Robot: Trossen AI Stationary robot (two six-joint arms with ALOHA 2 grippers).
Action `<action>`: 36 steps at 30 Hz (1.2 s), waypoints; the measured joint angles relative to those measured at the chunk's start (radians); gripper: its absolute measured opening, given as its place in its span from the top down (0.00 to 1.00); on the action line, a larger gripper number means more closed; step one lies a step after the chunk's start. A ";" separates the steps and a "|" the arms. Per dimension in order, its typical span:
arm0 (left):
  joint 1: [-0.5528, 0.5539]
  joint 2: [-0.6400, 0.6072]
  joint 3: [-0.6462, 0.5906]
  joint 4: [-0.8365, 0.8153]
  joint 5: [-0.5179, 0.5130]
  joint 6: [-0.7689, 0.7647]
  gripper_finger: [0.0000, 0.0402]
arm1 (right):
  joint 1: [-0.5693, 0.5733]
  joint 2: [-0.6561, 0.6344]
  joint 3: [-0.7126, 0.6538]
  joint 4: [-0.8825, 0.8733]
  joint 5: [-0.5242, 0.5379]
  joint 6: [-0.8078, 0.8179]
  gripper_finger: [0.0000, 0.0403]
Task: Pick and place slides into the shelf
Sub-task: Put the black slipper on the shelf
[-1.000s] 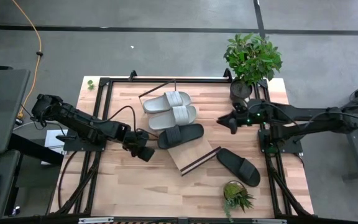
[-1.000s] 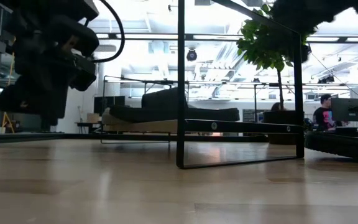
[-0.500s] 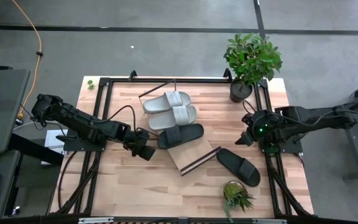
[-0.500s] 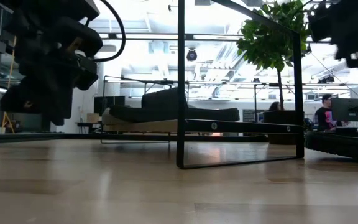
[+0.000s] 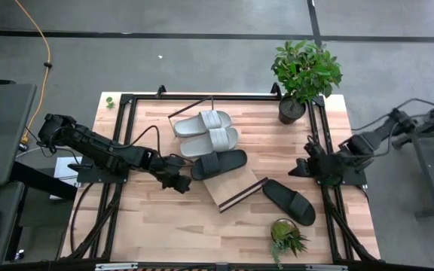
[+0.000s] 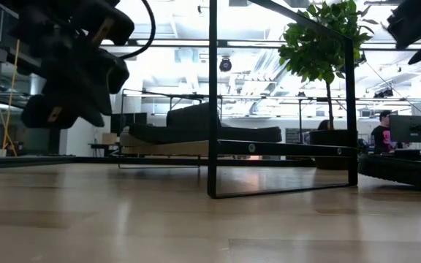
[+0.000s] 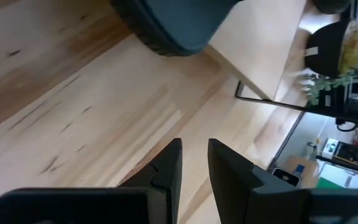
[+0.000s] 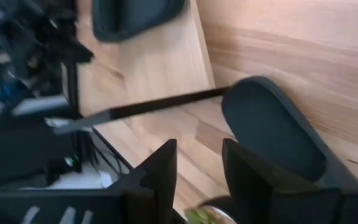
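Wooden tabletop (image 5: 164, 218), grey floor, left hand (image 7: 194, 163) and right hand (image 8: 199, 163) slightly parted, empty

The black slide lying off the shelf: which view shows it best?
The high view: the black slide appears whole on the table beside the shelf. The right wrist view shows only its rounded end past the right gripper. I cannot pick it out in the low or left wrist views.

Matt rubber slides (image 5: 218, 163), light-wood shelf (image 5: 236, 193)
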 joint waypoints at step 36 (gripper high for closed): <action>0.000 0.000 0.000 0.002 0.091 0.088 0.83 | 0.247 0.352 0.148 -0.191 0.026 0.210 0.71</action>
